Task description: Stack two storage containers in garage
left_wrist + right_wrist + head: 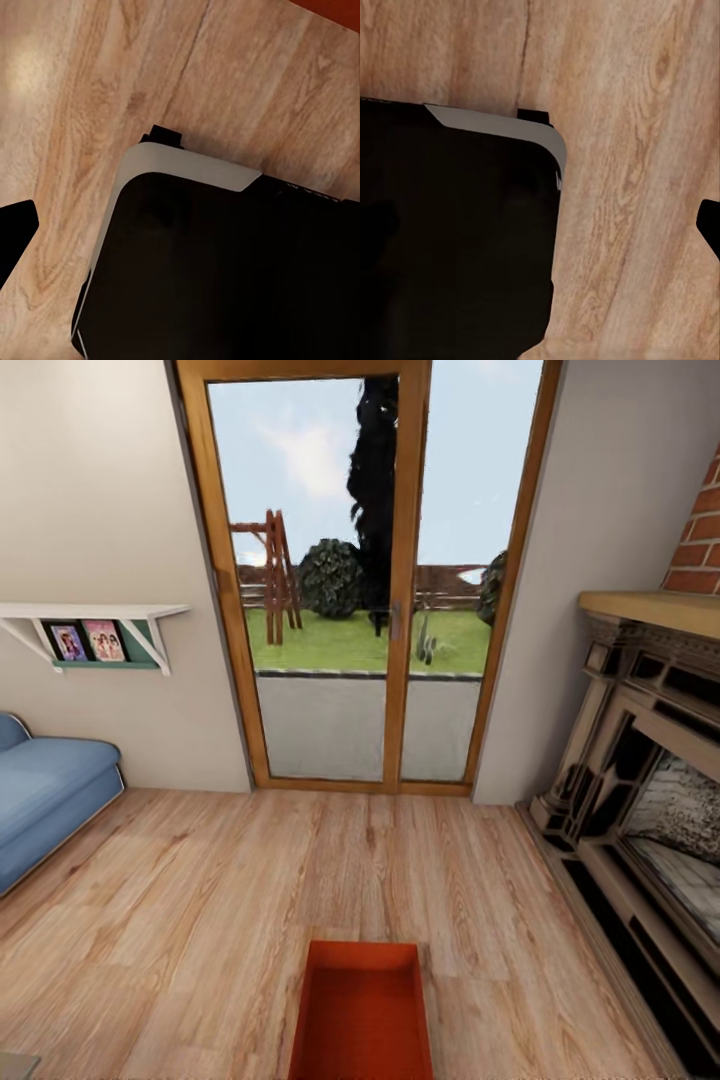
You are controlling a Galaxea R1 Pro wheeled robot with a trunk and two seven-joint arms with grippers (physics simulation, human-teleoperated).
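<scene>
Far left, mid-frame: blue upholstered sofa (45,790), rounded edge; above it a white bracket shelf (95,612) with small framed pictures. Centre: tall wood-framed glazed door (370,575). Bottom centre: one orange-red storage container (362,1015), rectangular, thin-walled, lidless, on the light wood-plank floor (200,920). Right: dark carved fireplace (640,780) under red brick. Wrist views: glossy black robot base (225,270) with rounded grey trim over planks; a dark sliver at each frame's edge may be a fingertip, so neither gripper's state can be told.

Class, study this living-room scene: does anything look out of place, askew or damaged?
One thing: an orange-red storage container sits open on the wood floor mid-room, facing the glass door. It looks upright, square and undamaged.
</scene>
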